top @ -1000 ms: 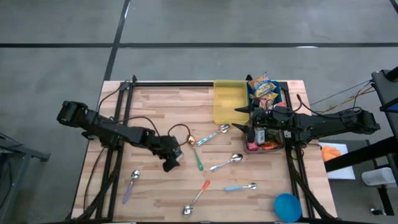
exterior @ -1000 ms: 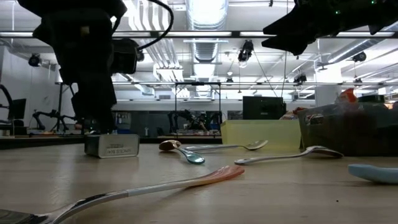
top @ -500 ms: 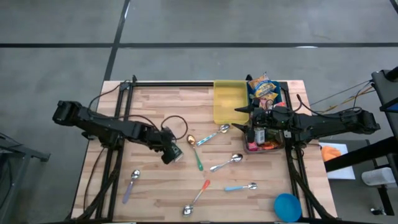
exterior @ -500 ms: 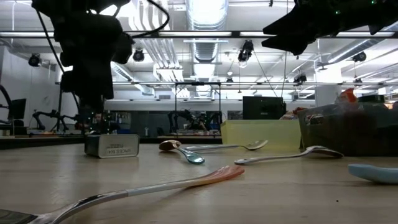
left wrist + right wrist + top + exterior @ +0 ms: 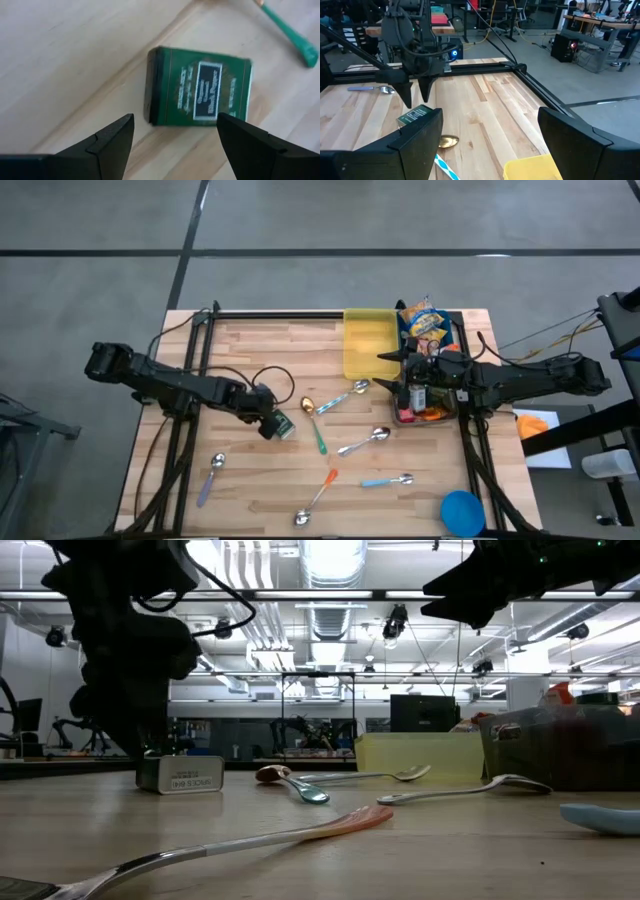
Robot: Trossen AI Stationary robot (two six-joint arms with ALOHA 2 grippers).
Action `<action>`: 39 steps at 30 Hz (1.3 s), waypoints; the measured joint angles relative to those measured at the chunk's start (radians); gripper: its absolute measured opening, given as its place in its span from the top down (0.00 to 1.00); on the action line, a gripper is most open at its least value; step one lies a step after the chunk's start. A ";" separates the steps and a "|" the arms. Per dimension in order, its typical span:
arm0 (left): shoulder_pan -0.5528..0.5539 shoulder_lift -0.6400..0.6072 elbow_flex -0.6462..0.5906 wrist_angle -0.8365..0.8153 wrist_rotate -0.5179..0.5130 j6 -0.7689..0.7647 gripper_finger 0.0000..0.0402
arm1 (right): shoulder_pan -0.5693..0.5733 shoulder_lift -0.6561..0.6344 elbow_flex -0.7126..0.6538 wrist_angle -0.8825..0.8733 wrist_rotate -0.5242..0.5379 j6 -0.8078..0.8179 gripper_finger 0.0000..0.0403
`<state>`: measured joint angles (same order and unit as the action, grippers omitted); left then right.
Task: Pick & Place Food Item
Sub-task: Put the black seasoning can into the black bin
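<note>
1. Left of centre in the high view, a green tin [image 5: 283, 426] is seen lying flat on the wooden counter [image 5: 250, 360].
2. Just left of the tin, the left end effector [image 5: 266, 427] is held with its fingers spread wide and nothing between them; in the left wrist view the tin [image 5: 200, 93] lies beyond the two fingertips, untouched.
3. At right of centre, the right end effector [image 5: 384, 370] is held wide and empty, between the yellow tray [image 5: 367, 343] and a dark bin [image 5: 432, 412].
4. Several spoons [image 5: 364, 442] are scattered across the counter's middle and lower part.
</note>
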<state>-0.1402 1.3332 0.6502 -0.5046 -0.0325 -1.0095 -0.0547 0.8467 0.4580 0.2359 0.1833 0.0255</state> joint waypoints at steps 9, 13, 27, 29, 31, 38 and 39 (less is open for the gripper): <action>0.002 0.000 -0.102 0.230 0.058 -0.060 0.28 | 0.000 0.000 0.000 0.000 0.000 0.000 0.19; 0.003 0.002 -0.120 0.323 0.097 -0.065 0.28 | 0.000 0.000 0.000 0.000 0.000 0.000 0.19; 0.011 0.260 0.007 0.423 0.199 0.062 0.28 | 0.000 0.000 0.000 0.000 0.000 0.000 0.19; 0.011 0.277 0.037 0.425 0.198 0.087 0.28 | 0.000 0.000 0.000 0.000 0.000 0.000 0.19; 0.012 0.302 0.073 0.440 0.193 0.115 0.28 | 0.000 0.000 0.000 0.000 0.000 0.000 0.19; 0.034 0.433 0.208 0.437 0.248 0.214 0.28 | 0.000 0.000 0.000 0.000 0.000 0.000 0.19; 0.041 0.454 0.230 0.438 0.263 0.230 0.28 | 0.000 0.000 0.000 0.000 0.000 0.000 0.19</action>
<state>-0.0989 1.7877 0.8799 -0.0665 0.2300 -0.7799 -0.0547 0.8467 0.4580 0.2362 0.1837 0.0254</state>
